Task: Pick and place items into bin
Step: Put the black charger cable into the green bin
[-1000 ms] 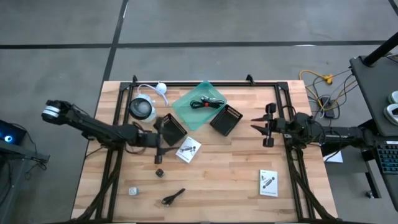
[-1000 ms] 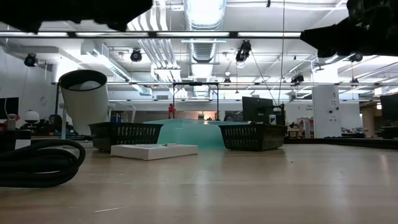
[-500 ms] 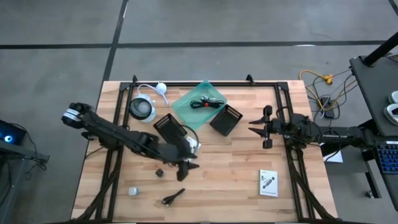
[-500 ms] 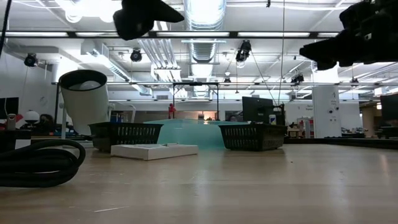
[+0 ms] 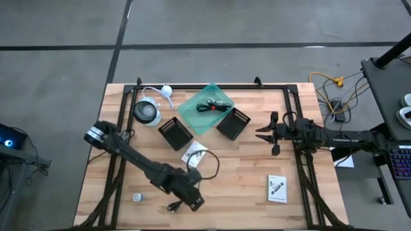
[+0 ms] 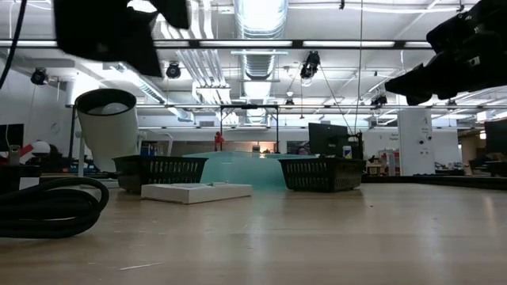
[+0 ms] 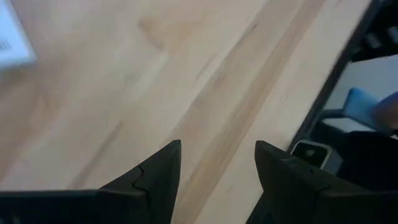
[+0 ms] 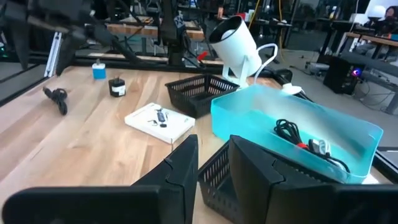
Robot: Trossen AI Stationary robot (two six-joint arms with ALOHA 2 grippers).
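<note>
Bin (image 5: 207, 108): your teal bin sits at the far middle of the table (image 5: 244, 173), tilted like a diamond in the high view; the right wrist view shows its translucent wall (image 8: 292, 134).
Black cable with red tie (image 5: 214, 106): already lying inside the bin, seen too in the right wrist view (image 8: 298, 140).
White printed packets: one (image 5: 194, 154) lies near the table's middle, just near of the left black basket (image 5: 176, 133); another (image 5: 277, 188) lies at the near right, well apart from everything else.
Tiny pale piece (image 5: 137, 197): you find it at the near left of the table, beside the left arm.
Small bundled black cable: only its end shows at the near edge, just left of the left gripper.
Left gripper (image 5: 191, 200): you have it low at the near middle of the table; its wrist view shows the fingers (image 7: 155, 180) spread apart over bare wood, holding nothing.
Right gripper (image 5: 262, 133): waits above the right side, pointing left toward the right black basket (image 5: 233, 124); its fingers (image 8: 180, 171) stand slightly apart and empty.
White lamp (image 5: 147, 111): stands at the far left corner.
</note>
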